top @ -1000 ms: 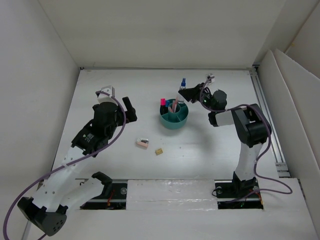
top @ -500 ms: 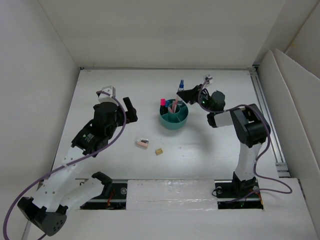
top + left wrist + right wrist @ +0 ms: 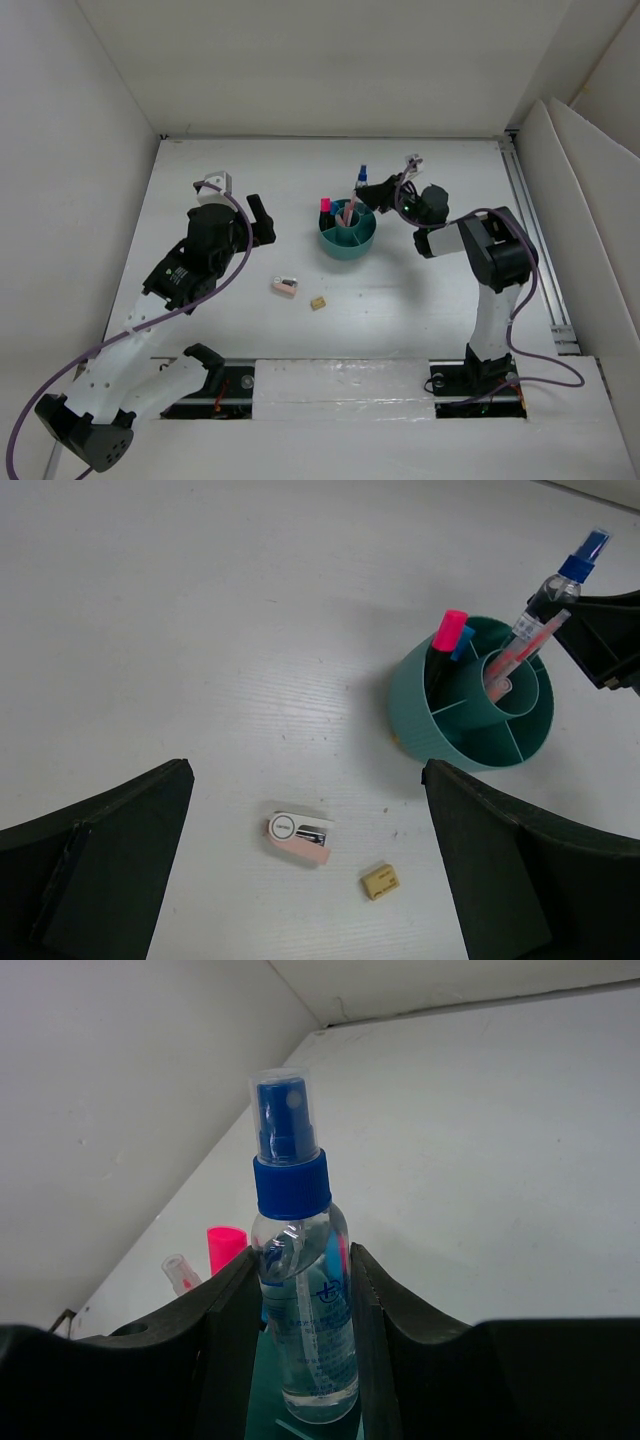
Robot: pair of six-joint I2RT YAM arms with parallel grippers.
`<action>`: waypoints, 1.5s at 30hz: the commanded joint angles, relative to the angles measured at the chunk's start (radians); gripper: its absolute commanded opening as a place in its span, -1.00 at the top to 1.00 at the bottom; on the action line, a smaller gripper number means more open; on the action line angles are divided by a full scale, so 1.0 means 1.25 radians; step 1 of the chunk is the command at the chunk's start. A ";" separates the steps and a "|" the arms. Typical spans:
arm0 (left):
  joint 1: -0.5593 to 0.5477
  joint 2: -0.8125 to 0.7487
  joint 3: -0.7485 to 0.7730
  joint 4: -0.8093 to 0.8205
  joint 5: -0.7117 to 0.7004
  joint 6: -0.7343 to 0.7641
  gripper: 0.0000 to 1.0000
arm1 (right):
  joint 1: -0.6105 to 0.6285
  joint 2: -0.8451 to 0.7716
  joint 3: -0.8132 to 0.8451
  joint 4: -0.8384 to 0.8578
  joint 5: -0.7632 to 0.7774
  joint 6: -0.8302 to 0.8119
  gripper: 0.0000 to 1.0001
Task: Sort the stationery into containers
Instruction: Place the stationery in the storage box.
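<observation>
The right pincer (image 3: 300,1305) was clamped on the small clear bottle (image 3: 292,1180), holding it upright over the teal organizer (image 3: 440,730), while the left pincer (image 3: 308,770) hung with jaws wide apart above the pale pink eraser (image 3: 300,835) and tan block (image 3: 379,882) on the table (image 3: 200,630).

A flat white table of faintly grained boards (image 3: 400,320) is boxed in by plain white panel walls, one at the back (image 3: 330,60) and one on the left (image 3: 70,170). On the right a white board (image 3: 585,190) leans beside a thin metal rail (image 3: 520,180) — the light is soft and even.
</observation>
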 commanded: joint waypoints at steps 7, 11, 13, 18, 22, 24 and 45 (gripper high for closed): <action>0.000 -0.014 -0.017 0.030 0.012 0.011 -1.00 | 0.006 0.011 -0.022 0.158 -0.032 -0.019 0.58; 0.000 -0.014 -0.017 0.030 0.019 0.011 -1.00 | 0.006 0.011 -0.030 0.174 -0.039 -0.019 0.37; 0.000 -0.014 -0.017 0.030 0.019 0.011 -1.00 | 0.006 0.011 -0.030 0.174 -0.039 -0.019 0.24; 0.000 -0.014 -0.017 0.030 0.019 0.011 -1.00 | 0.006 0.004 -0.045 0.190 -0.039 -0.019 0.14; 0.000 -0.014 -0.017 0.037 0.026 0.019 -1.00 | 0.006 -0.003 -0.053 0.208 -0.047 -0.019 0.14; 0.000 -0.014 -0.017 0.037 0.026 0.019 -1.00 | 0.006 -0.003 -0.061 0.222 -0.047 -0.010 0.14; 0.000 0.001 -0.017 0.037 0.019 0.019 -1.00 | -0.040 -0.103 -0.122 0.299 -0.053 0.054 -0.33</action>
